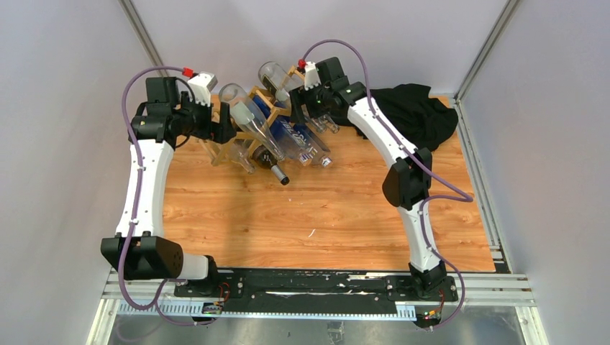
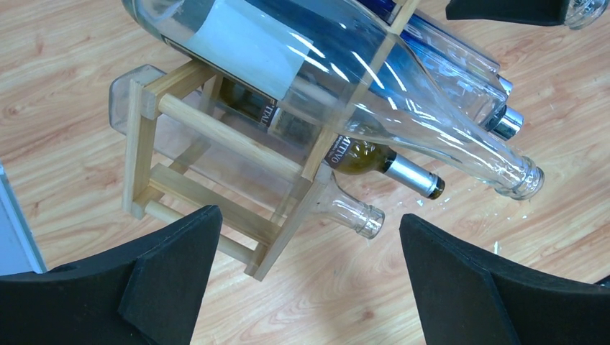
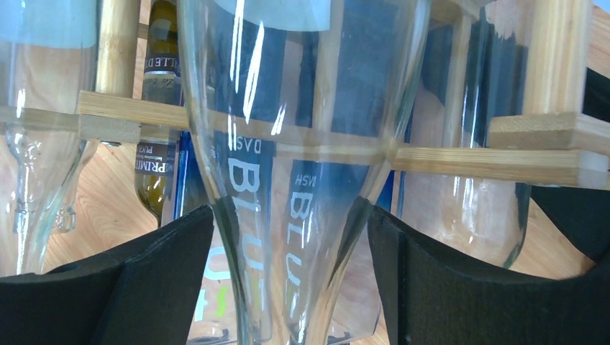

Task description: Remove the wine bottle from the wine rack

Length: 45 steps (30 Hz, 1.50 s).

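The light-wood wine rack [image 1: 263, 98] stands at the back of the table and holds several bottles. My right gripper [image 1: 308, 100] is at its right upper end. In the right wrist view its fingers [image 3: 165, 273] are closing around the tapering shoulder of a clear wine bottle [image 3: 288, 108], which still lies through the rack's crossbar [image 3: 467, 154]. That bottle's base sticks up behind the rack [image 1: 273, 74]. My left gripper [image 1: 229, 123] is open and empty at the rack's left end. The rack's lower corner [image 2: 216, 129] lies beyond its fingers [image 2: 165, 280].
Other bottles lie in the rack: a clear one with a white label [image 2: 288, 50], a green one with a silver neck [image 2: 388, 162], a blue one [image 2: 460, 72] and a clear one low down [image 2: 352, 212]. A black cloth [image 1: 417, 111] lies at the back right.
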Motion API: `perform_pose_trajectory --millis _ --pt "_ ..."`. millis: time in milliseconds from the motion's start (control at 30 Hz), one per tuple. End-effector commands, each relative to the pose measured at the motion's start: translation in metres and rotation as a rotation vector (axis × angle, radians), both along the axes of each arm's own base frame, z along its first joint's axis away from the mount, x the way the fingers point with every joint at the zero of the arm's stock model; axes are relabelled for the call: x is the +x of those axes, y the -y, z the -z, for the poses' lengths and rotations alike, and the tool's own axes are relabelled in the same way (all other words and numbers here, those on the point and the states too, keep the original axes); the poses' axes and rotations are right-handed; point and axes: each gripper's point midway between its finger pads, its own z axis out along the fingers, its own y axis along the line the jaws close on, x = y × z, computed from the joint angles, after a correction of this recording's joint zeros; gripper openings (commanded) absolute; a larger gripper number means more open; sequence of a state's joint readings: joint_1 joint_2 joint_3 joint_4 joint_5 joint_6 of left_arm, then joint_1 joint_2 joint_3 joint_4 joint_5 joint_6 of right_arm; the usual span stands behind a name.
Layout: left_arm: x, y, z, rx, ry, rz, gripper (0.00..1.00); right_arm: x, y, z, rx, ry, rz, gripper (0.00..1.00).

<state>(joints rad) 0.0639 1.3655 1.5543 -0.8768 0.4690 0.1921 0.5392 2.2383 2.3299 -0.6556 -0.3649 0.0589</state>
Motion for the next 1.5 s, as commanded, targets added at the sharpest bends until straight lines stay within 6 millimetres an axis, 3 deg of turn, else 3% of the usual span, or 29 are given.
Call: perform_pose_trajectory --millis 0,400,467,633,767,1100,1300,1467 --pt "-0.006 0.006 -0.005 -0.005 -0.003 0.034 1.00 0.001 -0.010 0.000 0.022 -0.006 -0.023 0.80" --pt "-0.010 0.014 -0.007 0.036 0.006 0.087 1.00 -0.005 -0.011 0.002 0.029 -0.023 -0.045 0.45" --pt "-0.009 0.014 -0.009 0.056 0.008 0.097 1.00 -0.008 -0.012 -0.001 0.037 -0.025 -0.054 0.36" --pt "-0.007 0.010 -0.014 0.119 0.025 0.125 1.00 -0.014 -0.011 -0.018 0.096 -0.048 -0.065 0.01" --pt "-0.005 0.007 -0.022 0.165 0.069 0.156 1.00 -0.021 -0.009 -0.042 0.207 -0.083 -0.074 0.00" --pt "-0.007 0.024 -0.030 0.242 0.114 0.244 1.00 -0.035 0.000 -0.102 0.466 -0.117 -0.099 0.00" --pt "-0.006 0.032 -0.026 0.263 0.123 0.296 1.00 -0.053 0.006 -0.129 0.521 -0.092 -0.123 0.00" --pt "-0.004 0.040 -0.025 0.293 0.150 0.364 1.00 -0.063 0.012 -0.136 0.531 -0.072 -0.123 0.00"
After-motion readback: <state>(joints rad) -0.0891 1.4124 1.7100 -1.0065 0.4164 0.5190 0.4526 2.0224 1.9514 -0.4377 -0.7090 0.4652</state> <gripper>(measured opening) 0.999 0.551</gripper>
